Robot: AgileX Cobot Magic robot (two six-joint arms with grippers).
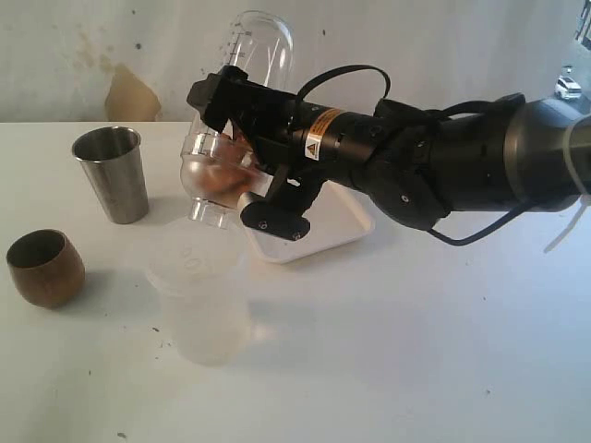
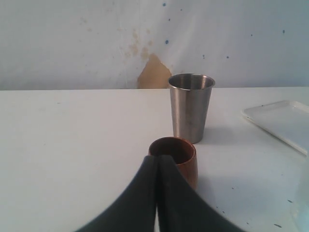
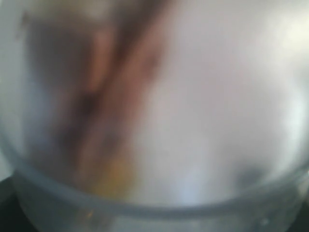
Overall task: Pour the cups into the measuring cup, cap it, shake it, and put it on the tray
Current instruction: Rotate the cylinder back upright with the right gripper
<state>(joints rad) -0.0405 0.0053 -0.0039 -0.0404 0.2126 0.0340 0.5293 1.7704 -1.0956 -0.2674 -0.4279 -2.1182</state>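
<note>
The right gripper (image 1: 242, 157) reaches across from the right side of the exterior view and pinches the measuring cup (image 1: 260, 44) between its two black fingers, holding it clear of the white table (image 1: 416, 351). The cup is steeply tilted. Its printed scale shows near the upper end, and its narrower end is lowest, hanging just above the frosted translucent container (image 1: 199, 305) that stands on the table. A brownish, coppery mass shows through the clear wall in the lower part of the cup. In the right wrist view the cup's wall (image 3: 203, 121) fills the picture as a blur with brown streaks, and what they are cannot be told. The white tray (image 1: 325, 233) lies on the table behind the gripper, partly hidden by it, and nothing in view rests on it. The stainless-steel tumbler (image 1: 112, 175) stands upright on the left, with the brown wooden cup (image 1: 44, 269) upright nearer the camera. Both are apart from each other and from the frosted container, and their insides look dark, so any contents cannot be made out. The left gripper (image 2: 158, 162) has its fingers pressed together on nothing, just in front of the wooden cup (image 2: 187, 166), with the tumbler (image 2: 190, 108) beyond.
</note>
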